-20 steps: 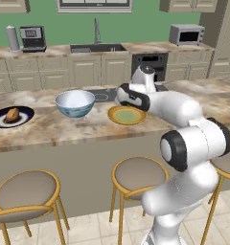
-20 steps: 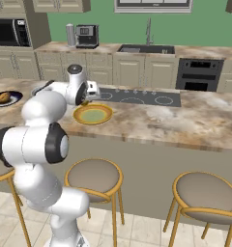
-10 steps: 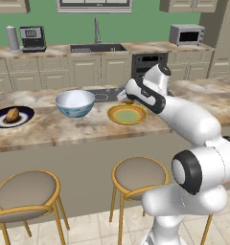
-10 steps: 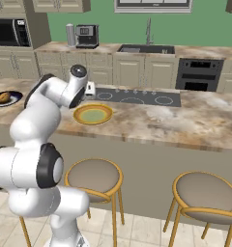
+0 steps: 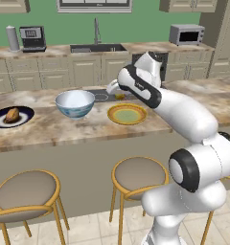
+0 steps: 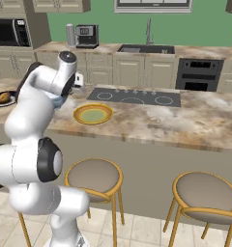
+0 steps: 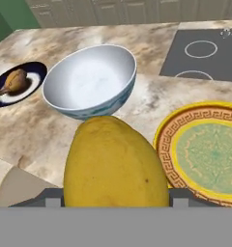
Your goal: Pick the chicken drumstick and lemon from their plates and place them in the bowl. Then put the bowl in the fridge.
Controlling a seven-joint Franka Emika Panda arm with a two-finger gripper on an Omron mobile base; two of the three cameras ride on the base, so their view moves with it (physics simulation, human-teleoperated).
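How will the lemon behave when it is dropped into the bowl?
The lemon looks rounded and smooth, so it will probably roll. The bowl is deep with curved walls, so the lemon should settle at the bottom. It looks firm, so unlikely to be damaged.

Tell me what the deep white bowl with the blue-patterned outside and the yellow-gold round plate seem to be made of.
The deep white bowl looks like glazed ceramic: smooth glossy white inside, blue pattern printed outside. The yellow-gold plate also looks ceramic, though less certainly: a flat rim with a dark printed key border and a matte speckled green centre.
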